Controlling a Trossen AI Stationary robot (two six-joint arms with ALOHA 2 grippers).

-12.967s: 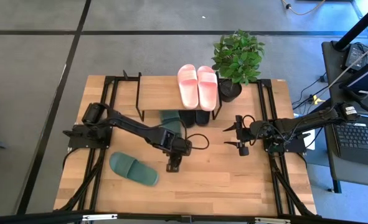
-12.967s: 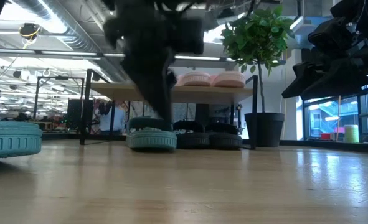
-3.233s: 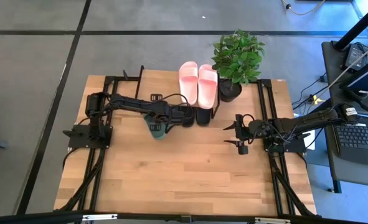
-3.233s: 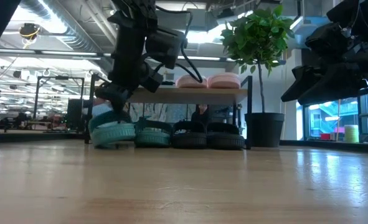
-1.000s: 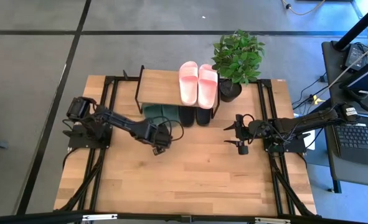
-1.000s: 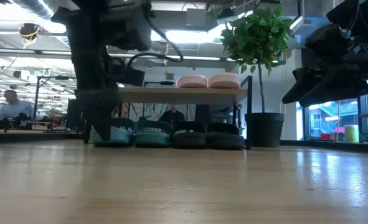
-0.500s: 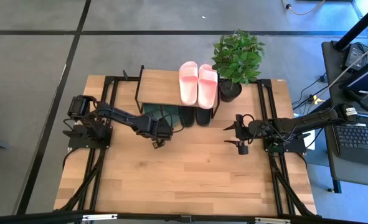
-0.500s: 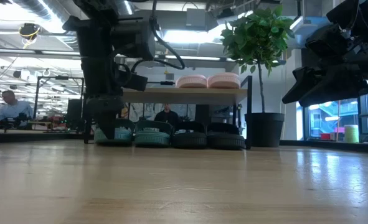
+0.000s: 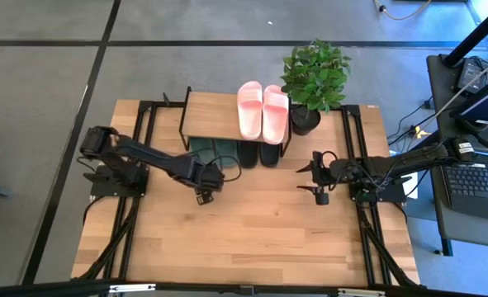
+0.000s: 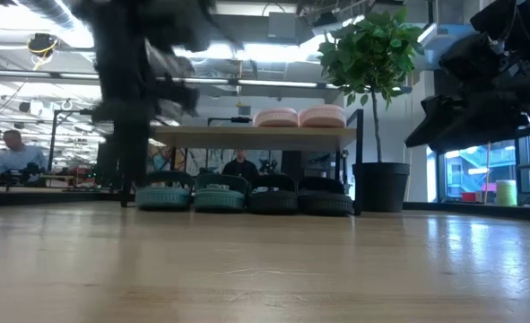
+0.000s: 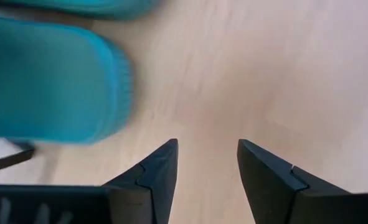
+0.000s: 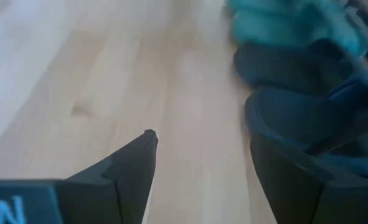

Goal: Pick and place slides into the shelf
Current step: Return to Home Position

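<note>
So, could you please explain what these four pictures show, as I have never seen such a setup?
Two dark robot arms work at a wooden table. One picture looks straight down, one looks level across the tabletop, and two come from cameras on the arms' wrists. A low shelf carries a pink pair of sandals on top; a green pair and a black pair sit underneath. A potted plant stands beside it. The left gripper hovers before the shelf, the right gripper is at the right side; both are open and empty.
</note>
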